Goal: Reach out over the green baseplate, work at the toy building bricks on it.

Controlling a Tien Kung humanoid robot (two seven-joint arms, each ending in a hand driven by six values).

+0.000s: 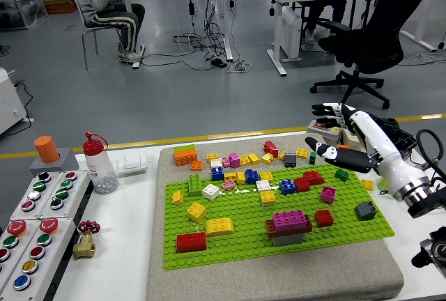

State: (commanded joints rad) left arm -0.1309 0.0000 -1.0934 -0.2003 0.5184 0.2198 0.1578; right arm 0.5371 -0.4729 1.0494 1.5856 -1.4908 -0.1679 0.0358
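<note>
A green baseplate (244,228) lies on a grey mat in the middle of the table. Several toy bricks sit on it: a red one (191,242) at front left, a yellow curved one (219,226), a magenta-on-brown stack (288,225), a dark grey one (365,210), and a cluster of mixed colours (251,168) along the far edge. My right hand (336,136) comes in from the right and hovers at the plate's far right corner, fingers spread, holding nothing. No left arm shows.
A panel of coloured buttons (35,224) stands at the left with an orange cup (47,148) behind it. A clear bottle with a red cap (100,165) and a small brass valve (84,242) are beside it. A person sits in the room behind.
</note>
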